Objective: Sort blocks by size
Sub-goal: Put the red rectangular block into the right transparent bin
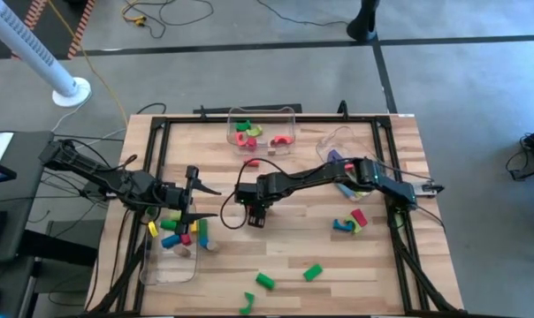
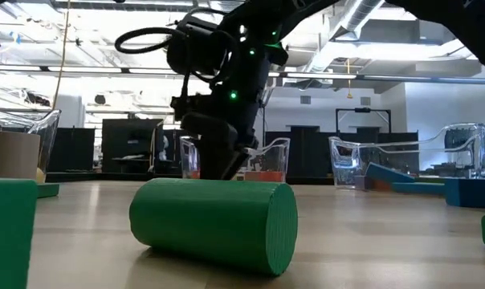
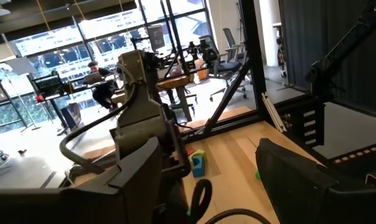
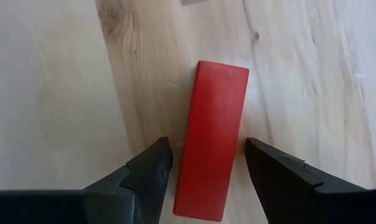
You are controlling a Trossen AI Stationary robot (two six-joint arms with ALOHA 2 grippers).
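A red bar (image 4: 213,137) lies flat on the wooden table near its middle. My right gripper (image 4: 208,148) points down over it, open. Its two fingers stand on either side of the bar's long sides with small gaps. It also shows in the high view (image 1: 255,216) and the low view (image 2: 222,160). My left gripper (image 1: 205,201) is open and empty at the table's left, above a clear bin (image 1: 152,265) that holds several coloured blocks. A green cylinder (image 2: 214,221) lies on its side near the front edge.
A clear bin (image 1: 289,115) at the far edge holds red arches and green pieces. Another clear bin (image 1: 338,141) lies at the far right with blue pieces. Loose blocks lie right of centre (image 1: 351,221). Green blocks lie near the front (image 1: 264,281), (image 1: 312,272).
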